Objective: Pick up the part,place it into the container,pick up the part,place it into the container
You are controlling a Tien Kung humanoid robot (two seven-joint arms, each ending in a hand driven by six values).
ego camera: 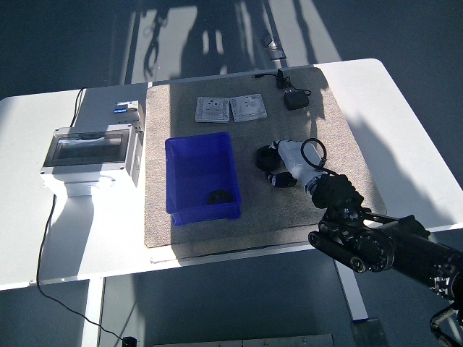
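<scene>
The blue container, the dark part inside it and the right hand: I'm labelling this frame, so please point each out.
blue container (176,181): head view, on its left wall.
dark part (216,196): head view, its middle, on the container's floor.
right hand (278,165): head view, by its dark fingers.

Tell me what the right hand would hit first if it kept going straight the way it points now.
The right hand points up-left across the mat. It looks to be already at the black part. Beyond that, the blue container is next in line, though depth is hard to judge from this one view.
</scene>
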